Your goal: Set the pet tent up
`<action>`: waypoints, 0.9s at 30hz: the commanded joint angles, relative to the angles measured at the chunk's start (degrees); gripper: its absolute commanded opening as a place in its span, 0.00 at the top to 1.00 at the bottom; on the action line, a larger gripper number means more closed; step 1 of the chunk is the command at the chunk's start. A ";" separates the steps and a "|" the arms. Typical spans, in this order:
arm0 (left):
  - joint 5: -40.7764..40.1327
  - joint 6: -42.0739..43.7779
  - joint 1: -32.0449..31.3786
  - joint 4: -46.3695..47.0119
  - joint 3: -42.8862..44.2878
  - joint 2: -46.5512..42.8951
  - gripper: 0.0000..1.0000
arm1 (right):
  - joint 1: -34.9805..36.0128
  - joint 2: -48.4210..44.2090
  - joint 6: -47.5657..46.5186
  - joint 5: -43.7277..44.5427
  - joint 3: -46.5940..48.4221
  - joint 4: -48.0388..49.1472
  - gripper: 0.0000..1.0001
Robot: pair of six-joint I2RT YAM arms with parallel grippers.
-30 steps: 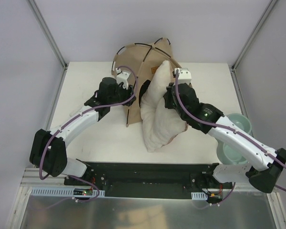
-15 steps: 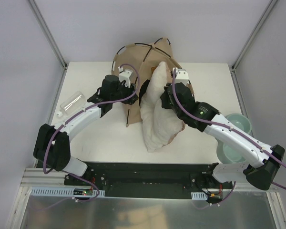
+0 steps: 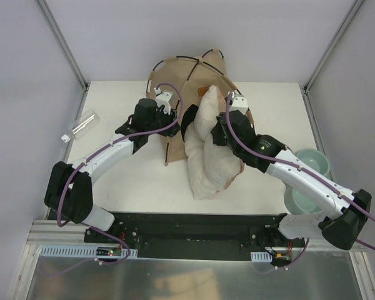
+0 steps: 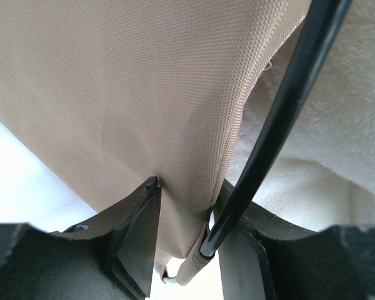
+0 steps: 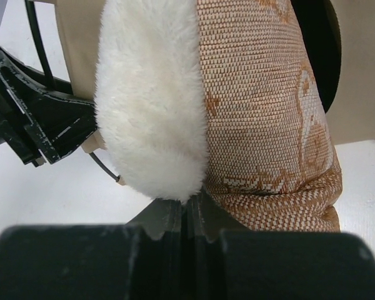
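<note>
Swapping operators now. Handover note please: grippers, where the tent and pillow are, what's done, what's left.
Left gripper: part open around the front edge of the tan fabric pet tent, with a thin black pole alongside.
Right gripper: shut on the edge of the cream fluffy pillow.
Where: the tent stands domed at the far side of the white table. The pillow stands on edge at its opening, mostly outside.
Done: tent looks erected.
Left: probably push the pillow inside, then release it.
</note>
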 commanded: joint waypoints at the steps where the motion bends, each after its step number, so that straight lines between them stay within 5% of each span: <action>1: -2.08 0.14 -0.65 0.01 1.93 -1.67 0.60 | -1.79 -0.61 2.99 -3.32 -1.57 -0.64 1.00; 12: -3.66 1.90 -1.36 0.10 2.99 -0.71 0.75 | -5.74 0.27 0.81 -8.76 -1.22 2.79 1.00; 20: -3.05 2.34 -1.36 -0.61 3.08 -0.79 0.99 | -8.64 -1.67 0.27 -15.18 -0.70 10.43 1.00; 27: -2.25 2.77 -1.36 -0.87 3.87 -0.09 1.00 | -11.19 -1.67 8.52 -16.24 4.67 11.50 1.00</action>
